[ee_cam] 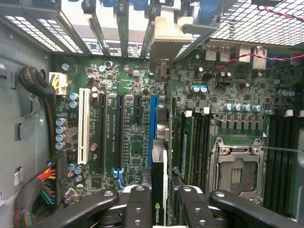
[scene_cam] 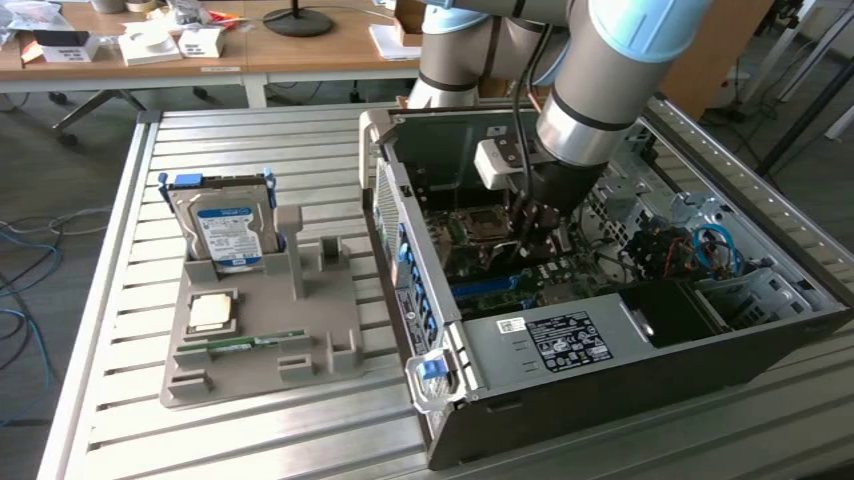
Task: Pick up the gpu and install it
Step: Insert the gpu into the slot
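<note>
Wooden desks (scene_cam: 200, 50) with boxes and a lamp line the back of the room, and in front of them stands a slatted metal table (scene_cam: 267, 130). Toward its edge at the exterior view's left sits a grey holder tray (scene_cam: 320, 340) carrying a silver hard drive (scene_cam: 227, 235). An open computer case (scene_cam: 641, 400) lies on its side across the other half of the tabletop.

Inside the case the arm reaches down with the gripper (scene_cam: 541, 225) over the motherboard (ee_cam: 133, 142). From the wrist view its black fingers (ee_cam: 137, 204) are clamped on the gpu (ee_cam: 158, 190), which is held on edge between them.

The card's long axis runs in line with the blue slot (ee_cam: 153, 123), pointing toward the rear slot openings (ee_cam: 118, 28) in the case wall. It looks to hang straight over that slot, though I cannot tell whether its lower edge has met the slot.

Room is tight. The black expansion slots (ee_cam: 102, 133) lie on one side of the blue slot and the memory slots (ee_cam: 199, 142) close on the other, with the CPU socket (ee_cam: 236, 173) just beyond those. A cable bundle (ee_cam: 33, 85) is well apart, along the case wall
</note>
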`<state>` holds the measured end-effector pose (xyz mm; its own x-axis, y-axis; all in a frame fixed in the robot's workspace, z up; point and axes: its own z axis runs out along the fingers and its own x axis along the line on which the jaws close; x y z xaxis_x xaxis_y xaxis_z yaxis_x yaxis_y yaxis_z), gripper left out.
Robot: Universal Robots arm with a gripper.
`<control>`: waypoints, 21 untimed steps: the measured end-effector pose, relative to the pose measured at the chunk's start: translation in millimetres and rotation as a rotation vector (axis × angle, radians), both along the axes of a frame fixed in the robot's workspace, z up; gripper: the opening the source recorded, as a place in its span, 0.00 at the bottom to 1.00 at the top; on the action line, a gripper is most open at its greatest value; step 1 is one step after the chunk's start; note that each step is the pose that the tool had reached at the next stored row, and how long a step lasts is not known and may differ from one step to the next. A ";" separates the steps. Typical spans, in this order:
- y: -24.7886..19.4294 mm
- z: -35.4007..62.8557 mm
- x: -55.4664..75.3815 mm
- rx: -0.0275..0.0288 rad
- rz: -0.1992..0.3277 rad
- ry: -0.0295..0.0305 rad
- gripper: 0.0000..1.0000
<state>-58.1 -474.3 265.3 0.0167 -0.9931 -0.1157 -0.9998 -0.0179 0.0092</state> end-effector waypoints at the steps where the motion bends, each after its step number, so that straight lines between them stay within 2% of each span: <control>1: 0.0 0.0 0.0 -0.0022 0.000 0.0000 0.26; 3: 0.0 0.0 0.0 -0.0070 0.000 0.0000 0.26; 4: 0.0 0.0 -0.1 -0.0077 0.000 0.0001 0.26; 21: 0.0 0.0 -3.0 -0.0078 -0.002 -0.0005 0.26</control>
